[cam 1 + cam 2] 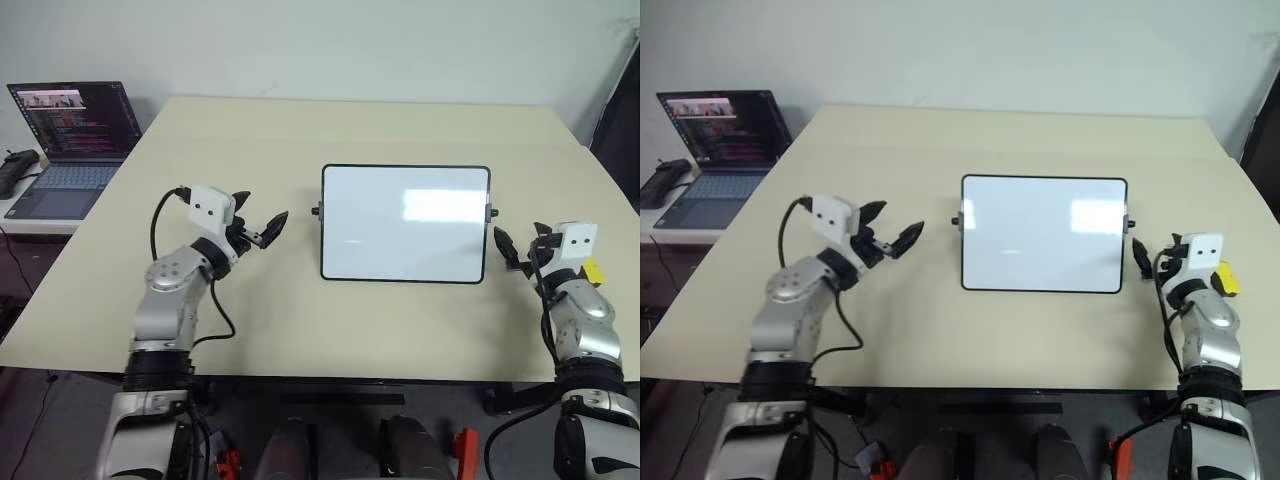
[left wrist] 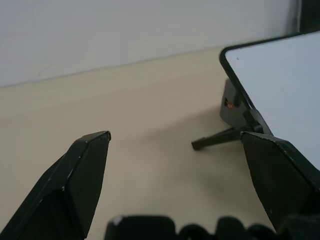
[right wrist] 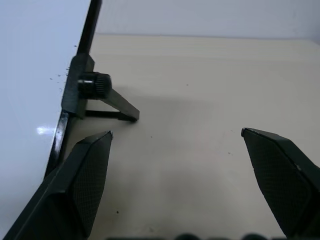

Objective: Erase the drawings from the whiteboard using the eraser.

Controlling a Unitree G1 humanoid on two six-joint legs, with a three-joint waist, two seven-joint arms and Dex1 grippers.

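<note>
Whiteboard (image 1: 405,222) sits mid-table (image 1: 300,130), propped on small black legs, face looks wiped clean, no marks I can make out. Left gripper (image 1: 262,228) hovers just off the board's left edge, fingers spread wide, nothing in them. Right gripper (image 1: 518,247) is near the board's right edge, also wide open & empty. Yellow eraser (image 1: 592,271) lies on the table right beside the right wrist, partly hidden by it. Laptop (image 1: 70,140) w/ lit screen stands on a side desk far left.
</note>
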